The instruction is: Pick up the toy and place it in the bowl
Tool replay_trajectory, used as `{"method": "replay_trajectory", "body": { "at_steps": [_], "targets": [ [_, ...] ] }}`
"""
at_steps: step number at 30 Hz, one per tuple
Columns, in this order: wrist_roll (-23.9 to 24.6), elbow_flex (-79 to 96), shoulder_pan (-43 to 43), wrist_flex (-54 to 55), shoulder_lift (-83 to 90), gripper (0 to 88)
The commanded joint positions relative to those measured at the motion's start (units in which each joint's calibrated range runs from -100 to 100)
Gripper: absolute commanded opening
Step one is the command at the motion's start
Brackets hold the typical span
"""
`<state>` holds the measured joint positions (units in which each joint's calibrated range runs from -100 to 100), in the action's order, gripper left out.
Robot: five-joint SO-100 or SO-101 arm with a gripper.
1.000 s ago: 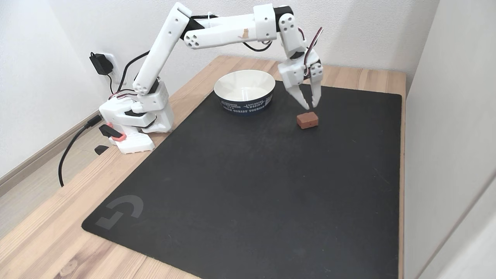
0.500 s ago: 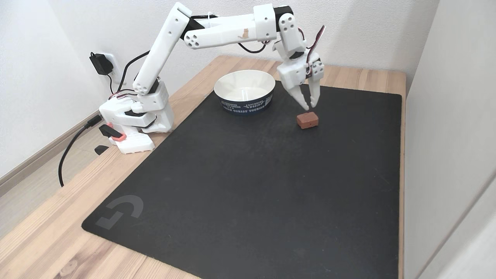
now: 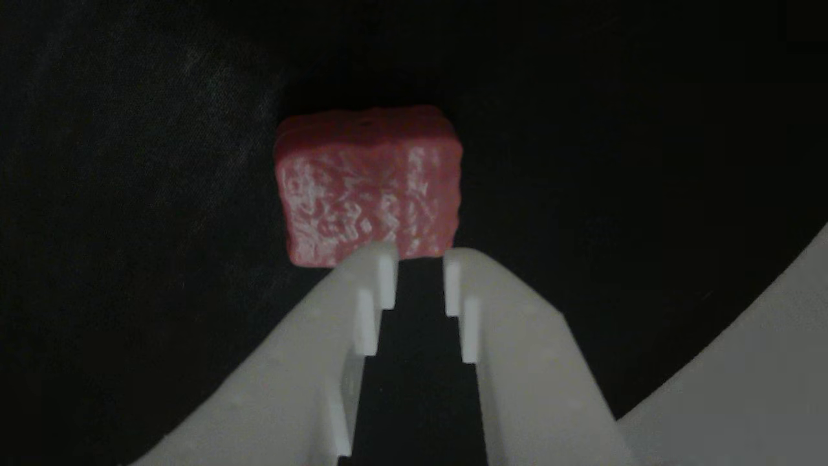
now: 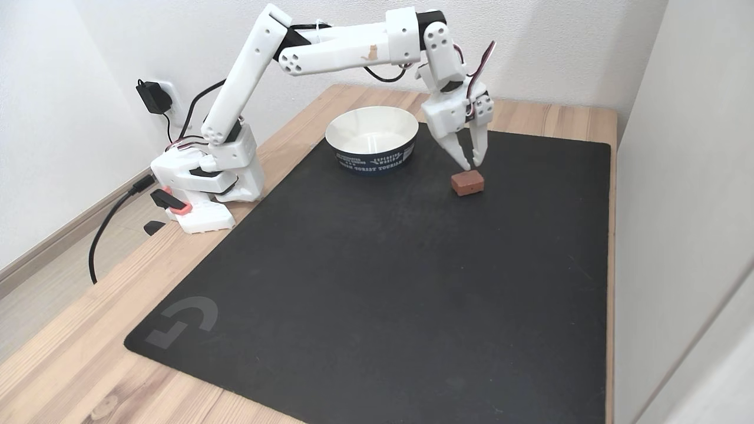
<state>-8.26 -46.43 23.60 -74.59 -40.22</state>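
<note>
The toy point(image 4: 468, 182) is a small red block lying on the black mat, to the right of the bowl in the fixed view. My white gripper point(image 4: 473, 164) hangs just above it, pointing down, its fingertips a narrow gap apart and nothing between them. In the other view the toy point(image 3: 369, 184) shows a rough red face mottled white, just beyond the gripper point(image 3: 417, 259), whose gap is narrower than the toy. The bowl point(image 4: 372, 158) is white inside with a dark blue printed wall and stands at the mat's far edge.
The black mat point(image 4: 383, 282) covers most of the wooden table point(image 4: 70, 353). At the left edge stands the arm's base point(image 4: 206, 182) with cables running to a wall socket. A wall runs close along the table's right side.
The gripper has shifted only slightly above the toy, with its fingers at about the same gap. The toy and bowl have not moved.
</note>
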Motion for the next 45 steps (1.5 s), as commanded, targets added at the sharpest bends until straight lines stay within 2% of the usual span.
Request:
{"method": "replay_trajectory", "body": {
  "at_steps": [1,2,5,33,45],
  "targets": [
    [-0.24,-3.09,-0.55,-3.9,1.16,10.6],
    [-0.66,-3.18,-1.05,-7.21,1.24,21.2],
    [-0.71,-3.18,-1.81,-11.61,1.24,31.9],
    [-0.35,-2.28,-2.22,-10.17,-0.01,32.6],
    [-0.3,-3.18,-2.22,-8.56,-6.26,32.4]
  ]
}}
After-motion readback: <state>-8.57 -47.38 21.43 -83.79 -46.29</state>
